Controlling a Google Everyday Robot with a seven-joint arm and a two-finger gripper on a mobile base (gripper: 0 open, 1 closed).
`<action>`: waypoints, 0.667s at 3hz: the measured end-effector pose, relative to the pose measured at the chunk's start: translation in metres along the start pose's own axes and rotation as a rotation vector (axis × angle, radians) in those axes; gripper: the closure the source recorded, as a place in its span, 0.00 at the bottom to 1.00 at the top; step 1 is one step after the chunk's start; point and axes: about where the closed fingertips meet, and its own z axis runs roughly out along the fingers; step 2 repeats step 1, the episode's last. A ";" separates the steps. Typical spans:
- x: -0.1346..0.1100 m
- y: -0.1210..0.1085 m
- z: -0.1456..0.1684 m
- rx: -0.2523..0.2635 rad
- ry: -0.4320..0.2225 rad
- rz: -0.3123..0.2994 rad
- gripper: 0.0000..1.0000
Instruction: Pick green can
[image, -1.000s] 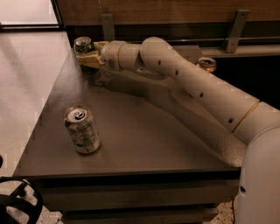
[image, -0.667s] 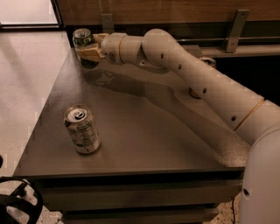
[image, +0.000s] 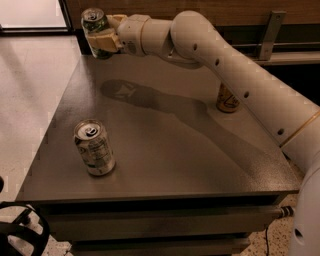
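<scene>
The green can (image: 95, 26), dark green with a silver top and pull tab, is held upright in the air above the table's far left corner. My gripper (image: 102, 39) is shut on its body, with cream fingers (image: 108, 42) wrapped across its front. The white arm (image: 225, 65) reaches in from the right edge across the table.
A silver-white can with grey print (image: 94, 148) stands on the dark grey table (image: 165, 150) near its front left. An orange-gold can (image: 228, 100) stands at the right, partly behind my arm. A wooden wall panel runs along the back. Light floor lies to the left.
My gripper has lifted the green can up off the table's far left corner; it now hangs clearly above the surface. The orange-gold can has come into view from behind the arm.
</scene>
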 end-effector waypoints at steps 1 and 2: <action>-0.001 0.000 -0.001 0.001 -0.001 -0.003 1.00; -0.001 0.000 -0.001 0.001 -0.001 -0.003 1.00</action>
